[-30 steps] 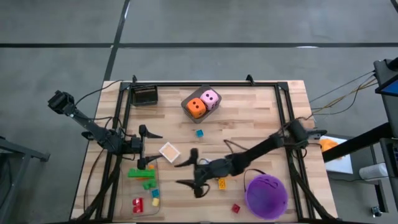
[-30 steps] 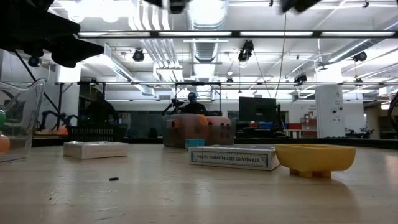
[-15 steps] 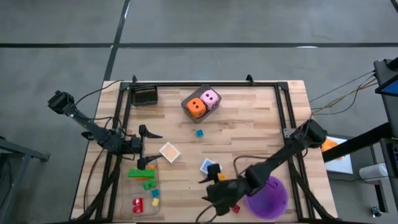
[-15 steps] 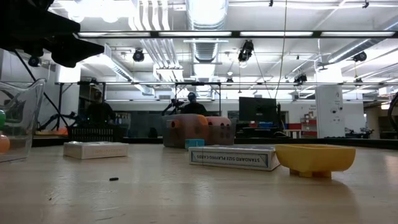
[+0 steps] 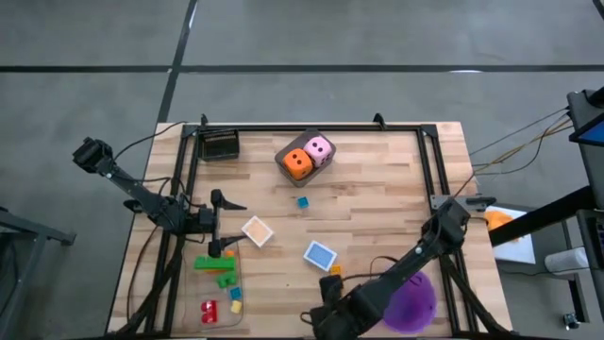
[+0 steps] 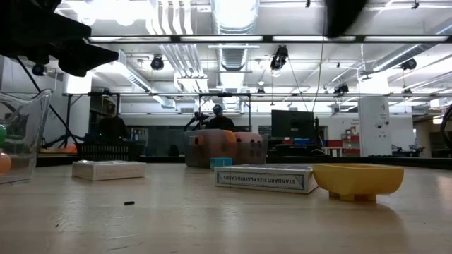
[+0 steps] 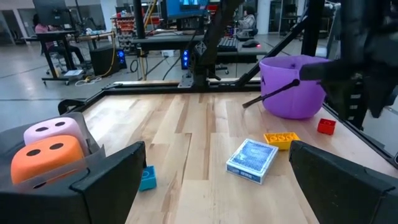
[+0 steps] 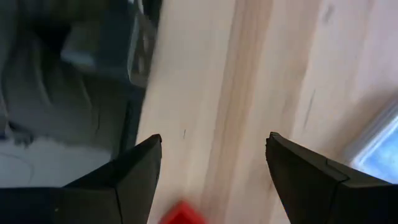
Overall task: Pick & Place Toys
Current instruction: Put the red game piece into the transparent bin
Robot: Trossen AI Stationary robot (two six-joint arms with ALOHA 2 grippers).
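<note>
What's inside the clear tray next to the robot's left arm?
The clear tray holds small bricks: green bricks, a red brick, plus little yellow and blue ones. The left gripper hangs over its top end, hiding that part.

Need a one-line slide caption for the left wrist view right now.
Left gripper open above the table, facing a blue card box, yellow brick, red brick and purple bucket.

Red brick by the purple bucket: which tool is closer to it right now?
Right. The right tool hangs open near the table's front edge, close beside the red brick. The left tool, also open, waits far off on the table's left side, by the clear tray.
</note>
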